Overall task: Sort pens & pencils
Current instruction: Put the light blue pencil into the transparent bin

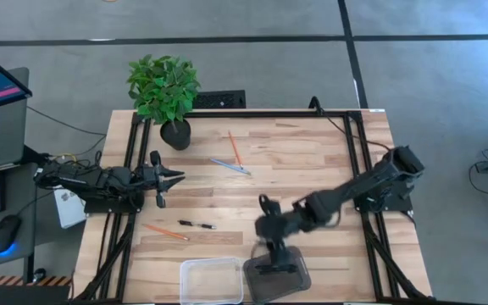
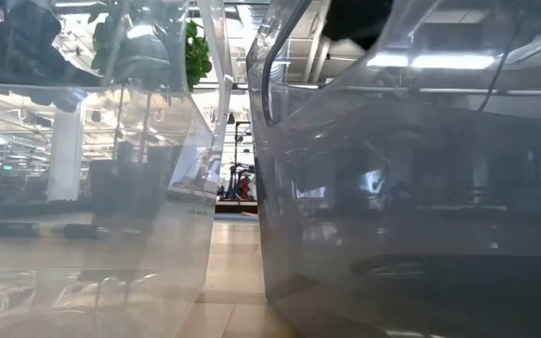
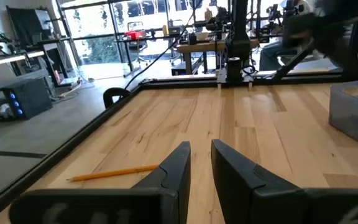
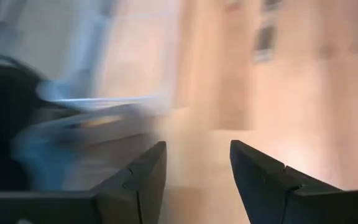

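Observation:
One black pen [image 1: 196, 224] lies on the table left of my right gripper. Another black stick, seemingly a pen [image 1: 273, 268], lies in the dark grey bin [image 1: 299, 284]. An orange pencil [image 1: 168, 231] rests near the front left. A second orange pencil [image 1: 235, 148] and a blue-grey pencil [image 1: 230, 166] lie mid-table. My right gripper [image 1: 268, 230] hovers open above the bin's far edge, with nothing between its fingers [image 4: 197, 165]. My left gripper [image 1: 172, 178] waits at the left, level, with a narrow empty gap [image 3: 201, 162].
A clear bin [image 1: 213, 280] stands beside the grey one at the near edge; both fill the low view [image 2: 83, 188] [image 2: 393, 188]. A potted plant [image 1: 163, 89] stands at the far left. Black frame rails [image 1: 358, 169] run along the table's sides.

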